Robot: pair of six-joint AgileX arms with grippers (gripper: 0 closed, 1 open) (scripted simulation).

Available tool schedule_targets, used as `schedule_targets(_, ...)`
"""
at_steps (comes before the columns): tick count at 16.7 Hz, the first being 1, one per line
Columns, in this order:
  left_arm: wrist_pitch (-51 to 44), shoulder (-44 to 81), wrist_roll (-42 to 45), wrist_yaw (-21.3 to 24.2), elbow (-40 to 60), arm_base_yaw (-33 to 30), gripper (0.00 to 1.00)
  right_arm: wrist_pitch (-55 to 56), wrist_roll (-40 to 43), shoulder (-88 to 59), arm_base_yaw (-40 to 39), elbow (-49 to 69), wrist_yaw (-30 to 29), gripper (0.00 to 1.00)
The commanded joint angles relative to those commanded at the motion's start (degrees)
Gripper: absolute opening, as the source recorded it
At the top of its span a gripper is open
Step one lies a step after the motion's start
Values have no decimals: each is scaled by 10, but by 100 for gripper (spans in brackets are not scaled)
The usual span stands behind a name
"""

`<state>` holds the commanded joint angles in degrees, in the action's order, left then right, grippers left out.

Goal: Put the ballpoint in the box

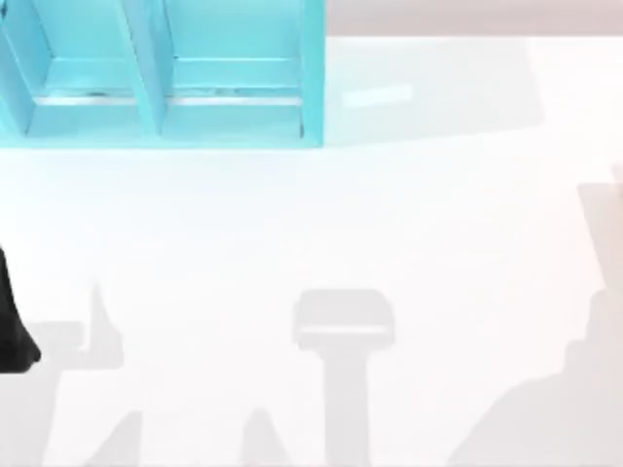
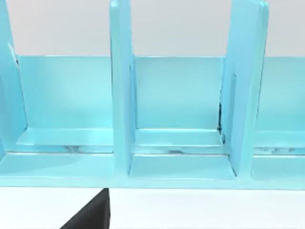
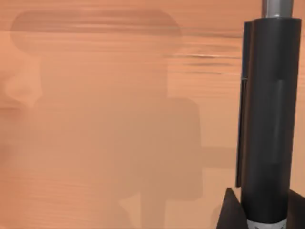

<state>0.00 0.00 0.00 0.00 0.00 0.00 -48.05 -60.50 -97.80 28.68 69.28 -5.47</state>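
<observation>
Right now the ballpoint [image 3: 269, 119] sits in my right gripper [image 3: 264, 217], whose dark tips press narrowly on either side of its barrel. It is a slim, round, smooth black pen. A flat clip-like strip runs along one side, a grey metal-looking stub forms the end away from the gripper, and a white band begins just where the tips clamp it. I cannot see its point. In the right wrist view a brown surface [image 3: 105, 119] with fine wood grain lies behind the pen, carrying a broad, soft shadow, and the pen touches nothing but the gripper.

The box [image 1: 311, 78] stands on the far left part of the counter [image 1: 409, 224]. It is turquoise, glossy and hard-edged, made of flat panels. Upright dividers [image 2: 121, 95] split it into open compartments side by side, each with a back wall and a stepped floor. In the left wrist view the compartments face the camera squarely.

The counter is plain, smooth and white. From the box's front edge to the near edge, and across to the right side, it is open, marked with grey shadows.

My left arm [image 1: 15, 331] shows as a dark shape at the counter's left edge. A dark piece of my left gripper [image 2: 90, 217] sits in front of the box, apart from it. I cannot tell whether that gripper is wide or narrow.
</observation>
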Motion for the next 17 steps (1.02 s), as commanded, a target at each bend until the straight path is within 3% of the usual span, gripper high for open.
schedule_targets(8,0,0,0,0,0,0,100,60,-20,-12,-3,-37,-10,0)
schedule_targets(17,0,0,0,0,0,0,100,60,-20,-12,-3,-37,-10,68)
